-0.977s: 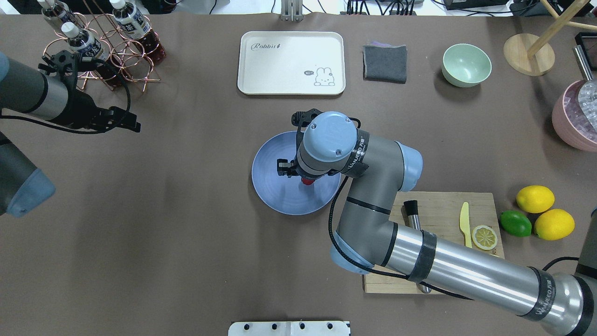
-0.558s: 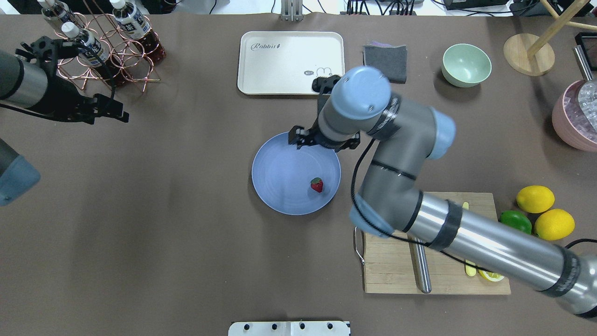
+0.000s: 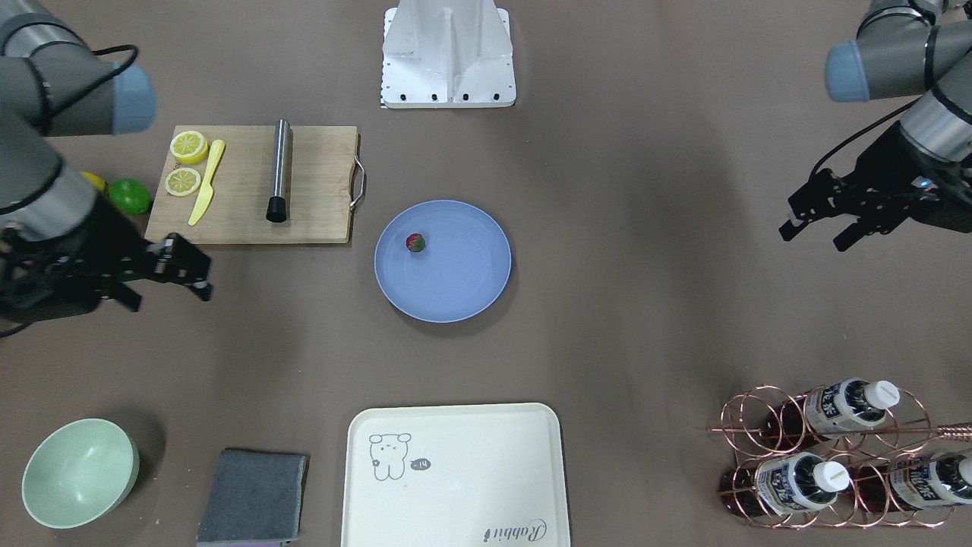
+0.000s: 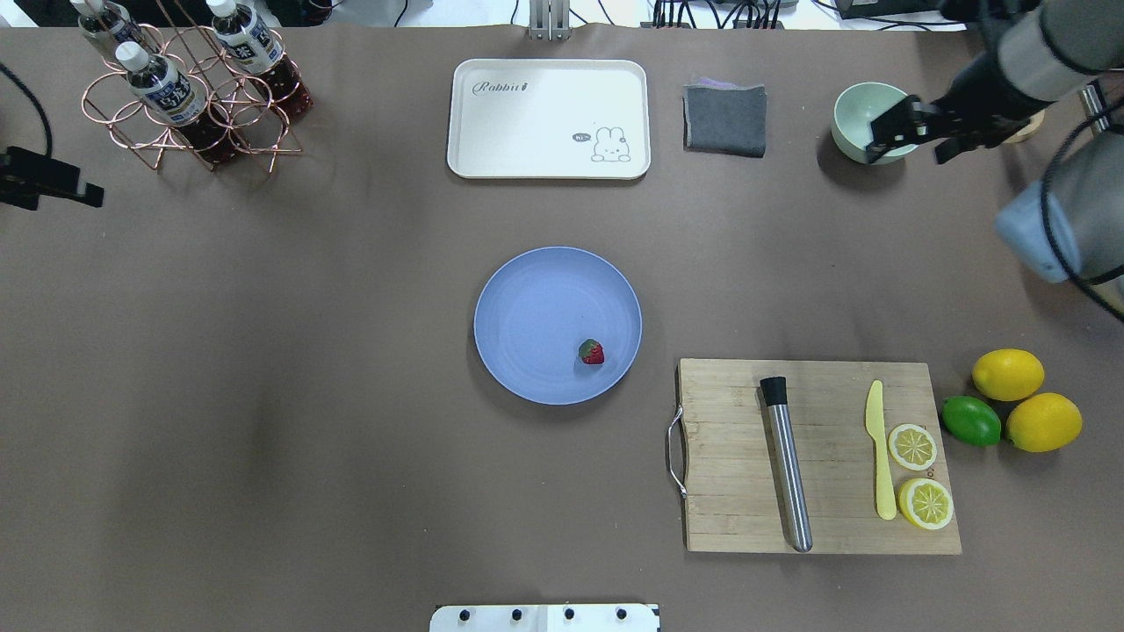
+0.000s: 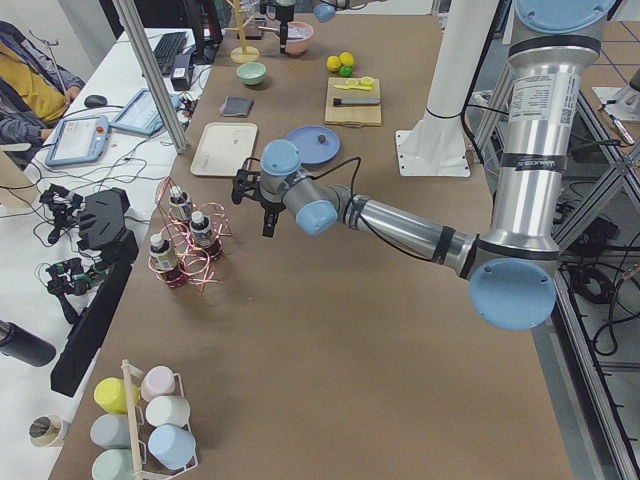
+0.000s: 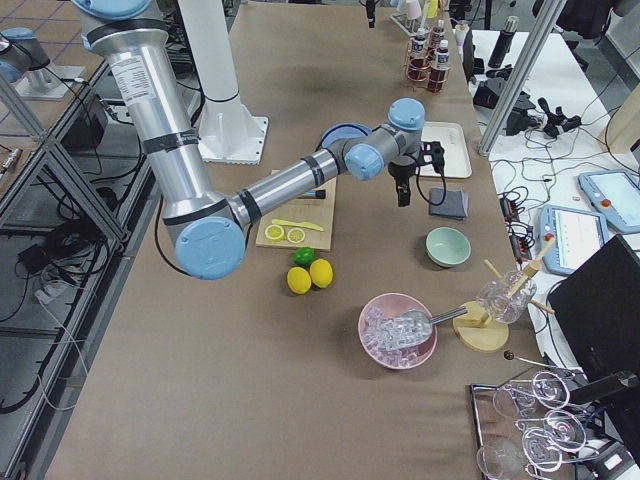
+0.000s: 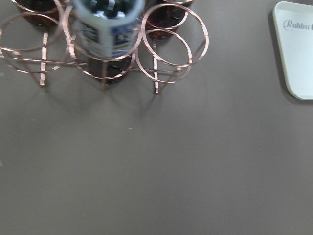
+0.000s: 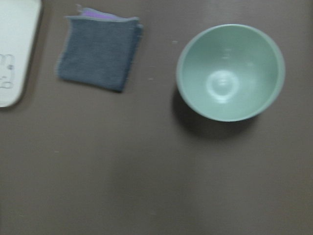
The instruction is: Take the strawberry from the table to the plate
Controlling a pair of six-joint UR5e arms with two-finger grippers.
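Note:
The strawberry (image 4: pixel 592 352) (image 3: pixel 415 242), small and red with a green end, lies inside the blue-grey plate (image 4: pixel 527 307) (image 3: pixel 456 281), near the rim on the cutting-board side. The plate rests mid-table on the brown table (image 4: pixel 307 395). My right gripper (image 4: pixel 909 145) (image 3: pixel 171 295) hangs open and empty at the far right, above the mint bowl, well away from the plate. My left gripper (image 3: pixel 814 235) (image 4: pixel 53 183) is open and empty at the far left edge, close to the bottle rack. Neither wrist view shows its own fingers.
A wooden cutting board (image 4: pixel 738 491) holds a steel muddler (image 4: pixel 788 465), a yellow knife and lemon slices; two lemons and a lime (image 4: pixel 970 420) lie beside it. At the back: cream tray (image 4: pixel 544 105), grey cloth (image 4: pixel 724 118) (image 8: pixel 100 54), mint bowl (image 8: pixel 230 73), copper bottle rack (image 4: pixel 189 105) (image 7: pixel 102 39).
The right gripper let go of the strawberry on the plate, then rose and swung away to the back right. The left arm pulled back toward the left edge.

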